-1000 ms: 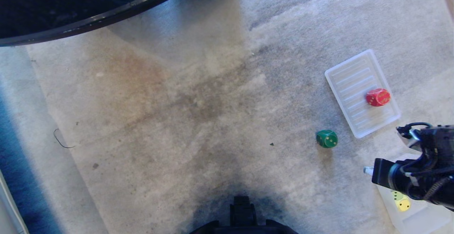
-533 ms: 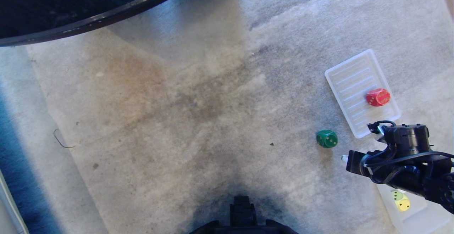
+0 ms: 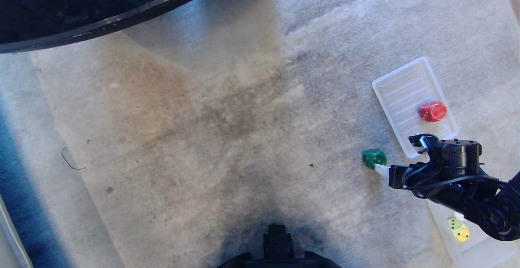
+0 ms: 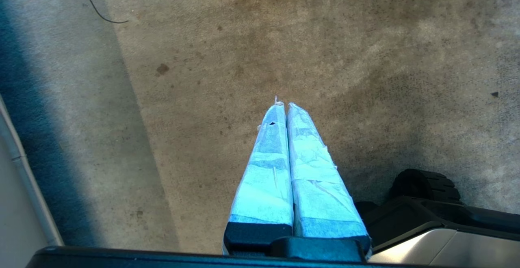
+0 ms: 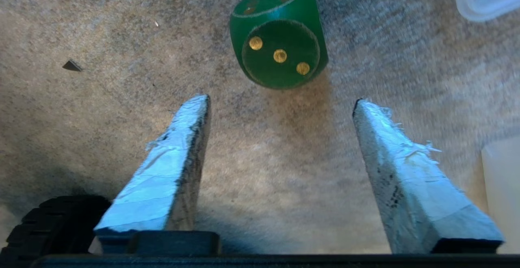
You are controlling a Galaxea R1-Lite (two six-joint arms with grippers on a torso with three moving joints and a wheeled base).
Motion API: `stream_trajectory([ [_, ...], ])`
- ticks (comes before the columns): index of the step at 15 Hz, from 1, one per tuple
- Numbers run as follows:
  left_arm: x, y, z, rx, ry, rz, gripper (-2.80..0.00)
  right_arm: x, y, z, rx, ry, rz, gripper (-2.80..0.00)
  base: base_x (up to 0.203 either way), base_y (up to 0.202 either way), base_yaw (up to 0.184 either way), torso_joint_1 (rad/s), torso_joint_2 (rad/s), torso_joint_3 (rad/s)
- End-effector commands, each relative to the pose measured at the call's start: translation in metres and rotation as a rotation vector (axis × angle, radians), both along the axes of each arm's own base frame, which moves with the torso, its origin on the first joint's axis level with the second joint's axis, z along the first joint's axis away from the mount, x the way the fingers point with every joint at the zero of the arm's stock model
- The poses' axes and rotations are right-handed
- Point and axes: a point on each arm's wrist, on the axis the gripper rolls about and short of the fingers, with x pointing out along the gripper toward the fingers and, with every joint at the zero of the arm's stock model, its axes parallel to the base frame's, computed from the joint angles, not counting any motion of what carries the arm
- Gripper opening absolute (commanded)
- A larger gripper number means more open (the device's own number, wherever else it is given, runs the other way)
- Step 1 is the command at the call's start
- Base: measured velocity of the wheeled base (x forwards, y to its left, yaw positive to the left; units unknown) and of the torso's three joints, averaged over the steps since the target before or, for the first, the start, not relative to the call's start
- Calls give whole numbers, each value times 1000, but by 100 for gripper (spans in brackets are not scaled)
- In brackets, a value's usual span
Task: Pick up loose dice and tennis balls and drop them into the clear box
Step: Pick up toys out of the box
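The right arm [image 3: 459, 182] covers much of the clear box [image 3: 483, 251], whose far corner the head view's edge cuts off. Inside it, a pale object beside the yellow die [image 3: 462, 233] is too small to identify.

Green die [image 3: 374, 158] loose on carpet; red die [image 3: 433, 111] on tray.

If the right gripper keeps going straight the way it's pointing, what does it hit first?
Most likely the green die. The right gripper is open, and the die sits on the carpet just beyond its fingertips, roughly centred between them, with bare carpet in the gap.
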Motion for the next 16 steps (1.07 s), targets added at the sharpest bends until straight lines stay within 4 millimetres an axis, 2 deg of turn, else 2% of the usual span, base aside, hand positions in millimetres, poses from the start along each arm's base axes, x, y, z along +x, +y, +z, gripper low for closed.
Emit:
stream_trajectory([
  [1, 0, 0, 0, -1, 0, 1, -280, 6, -5, -10, 1, 9, 17, 0, 0, 0, 0, 0, 0, 0],
  [4, 0, 0, 0, -1, 0, 1, -280, 11, -15, -17, -12, -8, 53, 0, 0, 0, 0, 0, 0, 0],
  [7, 0, 0, 0, -1, 0, 1, -280, 12, -17, -25, 6, -5, 163, 0, 0, 0, 0, 0, 0, 0],
  [9, 0, 0, 0, -1, 0, 1, -280, 15, -20, -34, -54, -13, 212, 0, 0, 0, 0, 0, 0, 0],
  [16, 0, 0, 0, -1, 0, 1, -280, 39, -28, -53, -145, -53, 264, 0, 0, 0, 0, 0, 0, 0],
])
